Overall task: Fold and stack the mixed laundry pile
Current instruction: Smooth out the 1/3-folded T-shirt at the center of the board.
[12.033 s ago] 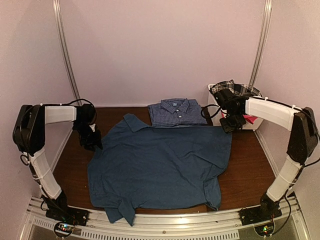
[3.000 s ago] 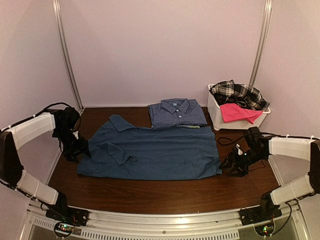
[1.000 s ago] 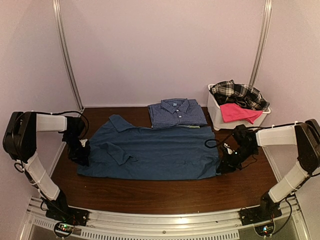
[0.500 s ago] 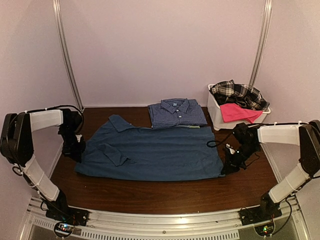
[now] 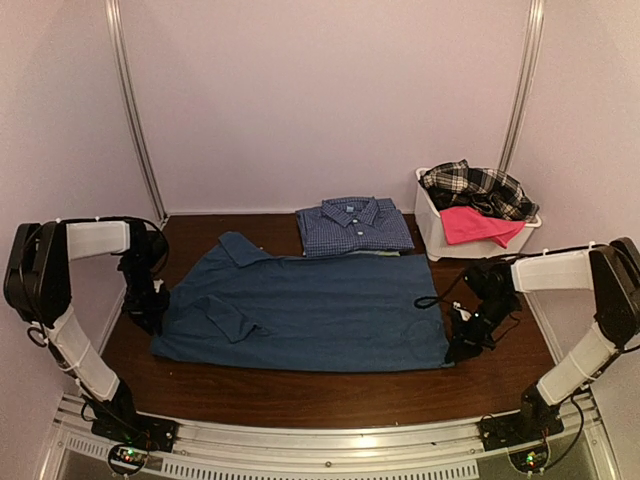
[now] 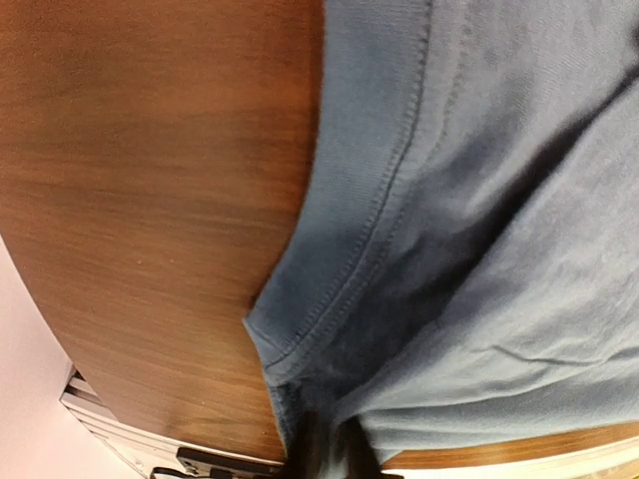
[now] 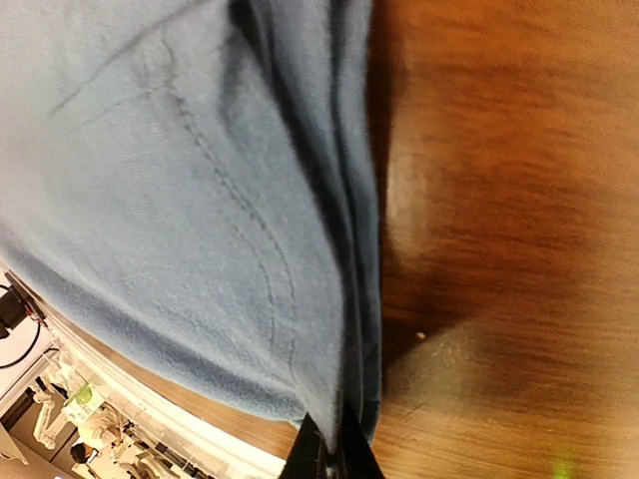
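Near strip of brown wooden bench [image 5: 300,392] lies open; dark blue shirt [image 5: 310,312] covers the middle, white plastic bin [image 5: 434,238] probably blocks far-right.

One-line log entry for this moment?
blue shirt: folded over, flat on table | left gripper: shut on its left edge | right gripper: shut on its right corner

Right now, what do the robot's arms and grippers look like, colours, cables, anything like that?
The left arm and right arm match: white boxy link covers, bulky black joint housings, black bases on a silver rail. The left gripper and right gripper are black, with thin black cables looping at each wrist.
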You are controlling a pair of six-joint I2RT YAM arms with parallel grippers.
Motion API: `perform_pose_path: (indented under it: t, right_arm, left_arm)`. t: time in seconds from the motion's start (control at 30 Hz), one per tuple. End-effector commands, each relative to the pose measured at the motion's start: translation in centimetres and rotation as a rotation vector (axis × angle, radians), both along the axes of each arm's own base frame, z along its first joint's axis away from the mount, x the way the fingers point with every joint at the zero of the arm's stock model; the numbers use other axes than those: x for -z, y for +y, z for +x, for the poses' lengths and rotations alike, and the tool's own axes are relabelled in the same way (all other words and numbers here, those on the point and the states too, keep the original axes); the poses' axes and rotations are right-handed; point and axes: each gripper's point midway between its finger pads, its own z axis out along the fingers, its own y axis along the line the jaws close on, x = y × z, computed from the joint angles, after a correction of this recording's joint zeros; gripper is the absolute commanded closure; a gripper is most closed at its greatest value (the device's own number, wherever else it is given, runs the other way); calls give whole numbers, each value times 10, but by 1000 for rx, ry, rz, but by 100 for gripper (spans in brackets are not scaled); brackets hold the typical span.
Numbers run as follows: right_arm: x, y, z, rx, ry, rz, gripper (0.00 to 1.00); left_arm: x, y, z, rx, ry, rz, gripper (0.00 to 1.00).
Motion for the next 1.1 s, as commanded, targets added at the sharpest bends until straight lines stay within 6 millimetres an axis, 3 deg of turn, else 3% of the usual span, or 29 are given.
perform_pose_path:
  t: [0.0, 0.1, 0.13, 0.23, 0.33, 0.47, 0.6, 0.73, 0.83, 1.07]
  right_arm:
    - [3, -4, -7, -8, 26, -25, 73]
    - [-22, -5, 11, -8, -62, -37, 63]
    - [-34, -4, 20, -8, -112, -34, 59]
    - [-66, 6, 47, -12, -253, 20, 52]
    - [-77, 25, 60, -21, -303, 122, 55]
    - [-71, 52, 61, -60, -269, 203, 58]
    - [-54, 75, 54, -99, -233, 246, 61]
    - [-21, 73, 42, -82, -165, 227, 64]
    - [-6, 67, 32, -74, -128, 195, 65]
    - [3, 60, 26, -70, -109, 165, 66]
  left_arm:
    - [-8, 3, -11, -14, 20, 6, 67]
    - [-24, 4, -9, -38, -69, 10, 57]
    - [-29, -5, -3, -39, -120, -41, 56]
    - [-39, -57, 15, 40, -222, -273, 57]
    - [-37, -101, 27, 168, -261, -326, 56]
    - [-27, -137, 37, 164, -259, -438, 59]
    - [-14, -144, 37, 163, -230, -467, 66]
    - [-8, -166, 33, 148, -250, -594, 67]
    - [3, -174, 30, 120, -245, -637, 59]
    - [17, -184, 38, 80, -267, -660, 51]
